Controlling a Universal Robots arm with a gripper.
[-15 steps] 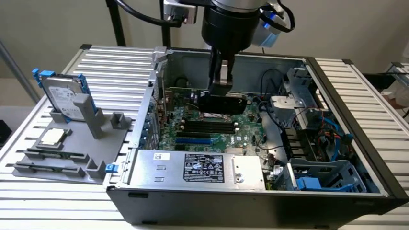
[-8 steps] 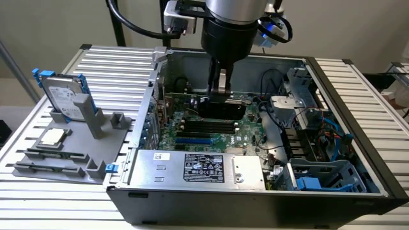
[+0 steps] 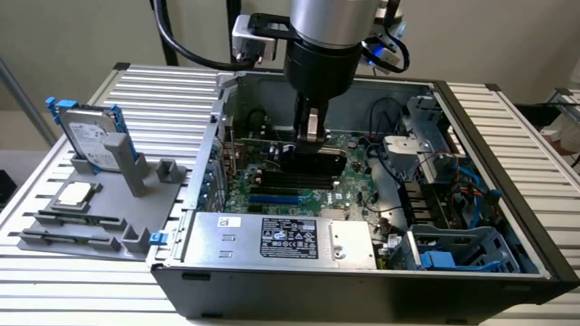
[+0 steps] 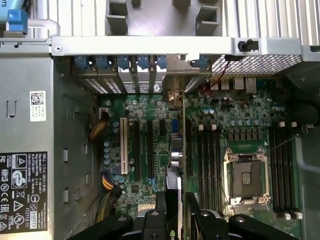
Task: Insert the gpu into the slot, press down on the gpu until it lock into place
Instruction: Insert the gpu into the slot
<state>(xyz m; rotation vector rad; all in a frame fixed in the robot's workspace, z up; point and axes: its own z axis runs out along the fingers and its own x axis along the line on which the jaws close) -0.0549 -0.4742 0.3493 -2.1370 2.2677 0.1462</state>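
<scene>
Open top on case (image 3: 363, 285), straight drop to board (image 3: 243, 185). Blocked along exterior camera-side wall by PSU (image 3: 272, 238), and at exterior view's right by drive cage (image 3: 453, 248) and cables (image 3: 471, 182). Tight around gpu (image 3: 313, 163) clamped in gripper (image 3: 311, 139), memory slots (image 4: 205, 165) just beside. Slot (image 3: 274, 200) bare.

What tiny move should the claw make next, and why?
Probably ease straight down a little. The claw grips the gpu upright over the motherboard, its bracket near the rear openings of the case. Whether its edge is already seated is hidden, so a gentle push seems safest.
</scene>
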